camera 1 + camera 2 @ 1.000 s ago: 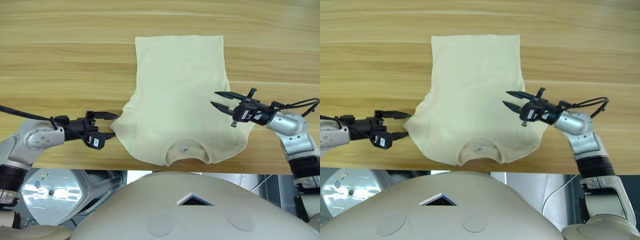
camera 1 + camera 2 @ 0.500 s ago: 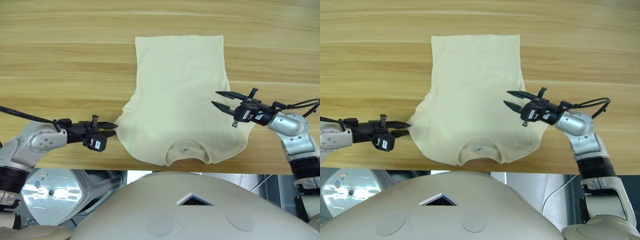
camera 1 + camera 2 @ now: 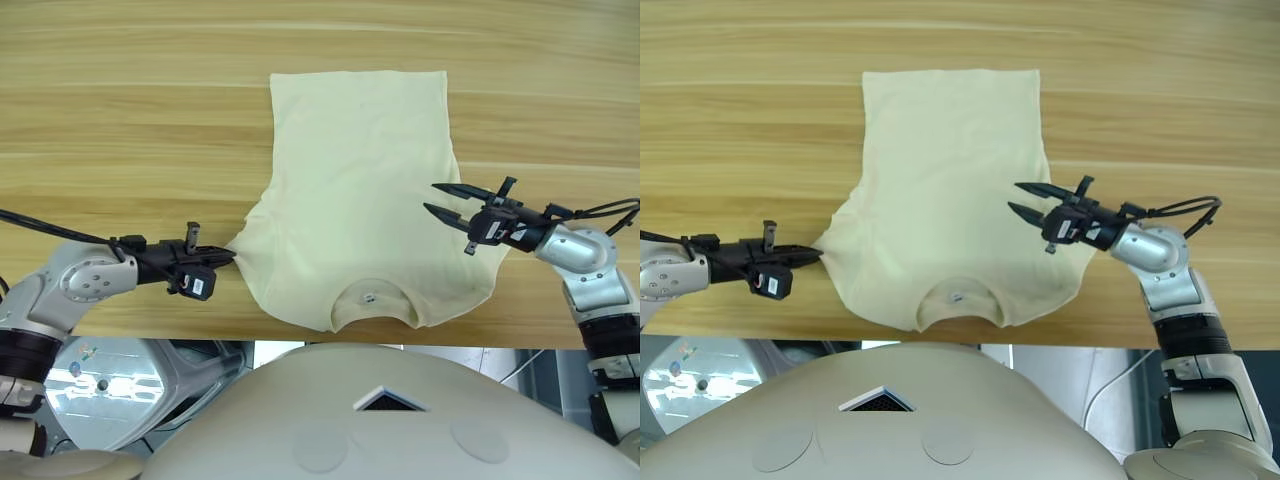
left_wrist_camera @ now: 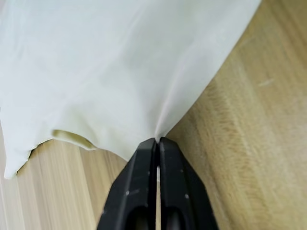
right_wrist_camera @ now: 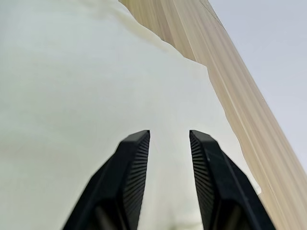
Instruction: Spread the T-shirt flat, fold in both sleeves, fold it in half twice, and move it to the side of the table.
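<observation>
The left gripper (image 3: 226, 256) lies low over the wooden surface (image 3: 120, 120), its two fingers pressed together on a pinch of the T-shirt's (image 3: 360, 180) left edge, where the cloth draws out to a small point. The pale yellow T-shirt lies in the middle of the surface, its collar (image 3: 375, 293) close to the near edge and its straight hem at the far end. The right gripper (image 3: 430, 197) is over the T-shirt's right side, its fingers (image 5: 132, 167) spread apart with nothing between them; whether they touch the cloth cannot be told.
</observation>
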You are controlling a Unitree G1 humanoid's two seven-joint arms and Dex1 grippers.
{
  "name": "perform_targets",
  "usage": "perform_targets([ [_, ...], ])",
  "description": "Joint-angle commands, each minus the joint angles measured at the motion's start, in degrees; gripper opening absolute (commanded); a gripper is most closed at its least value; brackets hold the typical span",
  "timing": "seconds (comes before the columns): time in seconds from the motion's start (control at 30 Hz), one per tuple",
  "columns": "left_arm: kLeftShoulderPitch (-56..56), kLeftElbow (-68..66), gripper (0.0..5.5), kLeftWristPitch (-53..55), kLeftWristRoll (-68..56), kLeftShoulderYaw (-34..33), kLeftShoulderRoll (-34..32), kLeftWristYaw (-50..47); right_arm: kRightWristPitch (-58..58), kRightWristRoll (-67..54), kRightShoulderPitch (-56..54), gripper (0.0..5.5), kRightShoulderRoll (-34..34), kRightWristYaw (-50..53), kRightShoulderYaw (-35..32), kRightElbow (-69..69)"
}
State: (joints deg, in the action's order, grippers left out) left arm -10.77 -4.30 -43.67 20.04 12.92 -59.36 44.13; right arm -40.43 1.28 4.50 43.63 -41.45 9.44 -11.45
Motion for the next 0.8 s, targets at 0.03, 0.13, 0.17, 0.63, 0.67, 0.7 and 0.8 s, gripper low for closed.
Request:
perform_targets([
  [0.03,1.4,1.8,0.02,0.4,-0.2,-0.6,-0.4,-0.1,-0.4,-0.4,-0.5,1.55,0.2,-0.8,-0.5,-0.6],
  [0.13,1.6,3.5,0.02,0.9,-1.1,-1.5,-0.7,-0.2,-0.5,-0.4,-0.7,1.55,0.1,-0.7,-0.5,-0.9],
  [0.17,1.6,4.1,0.02,1.1,-1.1,-2.0,-0.9,-0.3,-0.6,-0.3,-0.8,1.55,0.0,-0.7,-0.5,-0.9],
  [0.63,1.9,9.4,0.02,-2.3,-3.8,-1.8,-0.3,-0.1,-0.6,0.1,-2.1,1.55,-0.5,-0.5,-0.1,-1.7],
  [0.67,2.5,8.9,0.02,-3.2,-3.3,-1.1,0.4,-0.2,-0.7,0.1,-2.1,1.55,-0.6,-0.5,-0.1,-1.8],
  [0.7,3.3,8.4,0.02,-3.8,-2.7,-0.1,1.4,-0.3,-0.8,0.2,-2.2,1.55,-0.7,-0.5,0.0,-2.0],
  [0.8,5.9,6.2,0.02,-5.6,-0.2,2.8,4.2,-0.6,-1.0,0.5,-2.6,1.55,-1.0,-0.4,0.2,-2.7],
])
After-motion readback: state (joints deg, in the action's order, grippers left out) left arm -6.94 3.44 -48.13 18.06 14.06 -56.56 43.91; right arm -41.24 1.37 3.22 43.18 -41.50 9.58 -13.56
